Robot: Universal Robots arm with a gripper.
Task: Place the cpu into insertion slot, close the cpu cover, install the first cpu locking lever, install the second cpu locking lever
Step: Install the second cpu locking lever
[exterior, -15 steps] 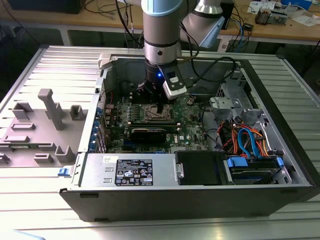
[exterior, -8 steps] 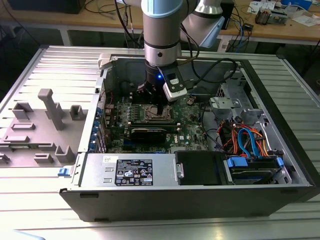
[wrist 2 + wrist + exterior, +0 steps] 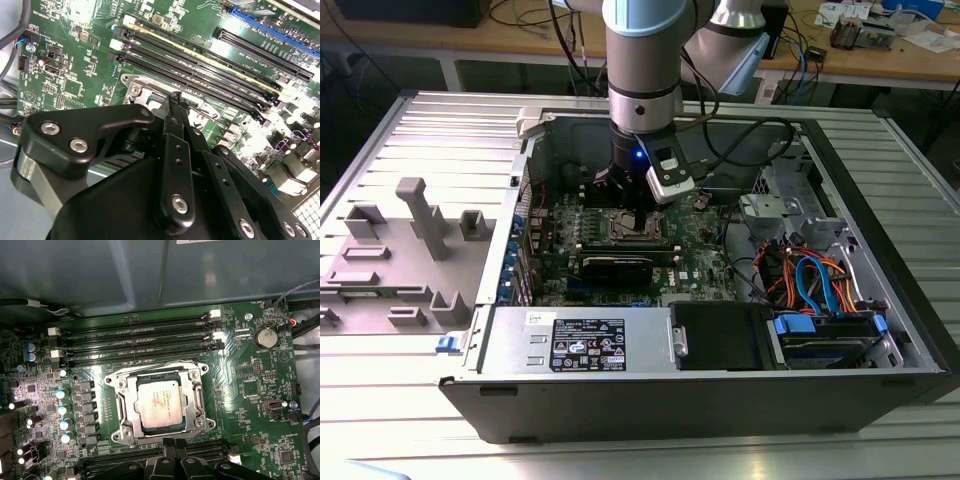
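Open computer case [image 3: 880, 240] lying on its side on a ribbed grey table [image 3: 380, 400], green motherboard [image 3: 705, 265] exposed inside. Robot arm [image 3: 642, 60] reaching down into the case, pincer [image 3: 638, 205] hovering just above the socket area.

In the first wrist view: cpu [image 3: 159, 401] seated flat in the insertion slot [image 3: 200, 371], silvery top facing up. Cpu cover [image 3: 133, 400] folded down around the chip, its square window framing the metal top. Thin wire locking lever [image 3: 150, 367] lying along the slot's edge nearest the long black memory slots [image 3: 135, 340]. Second lever [image 3: 199, 429] angled at the slot's opposite corner, close to the pincer's black fingertips [image 3: 169, 447]. Row of capacitors [image 3: 64, 410] beside the slot; round coin battery [image 3: 265, 336] well apart on the far side of the board.

In the second wrist view: pincer [image 3: 175, 97] fingers drawn together to a narrow point, nothing held between them, tip poised over the metal socket frame [image 3: 137, 87] next to the memory slots [image 3: 200, 70]. Contact with the frame not discernible.

In the exterior view: silver power supply [image 3: 585, 340] and blue drive cables [image 3: 815, 285] along the case's near side, grey moulded fixtures [image 3: 425, 215] on the table at the exterior view's left.
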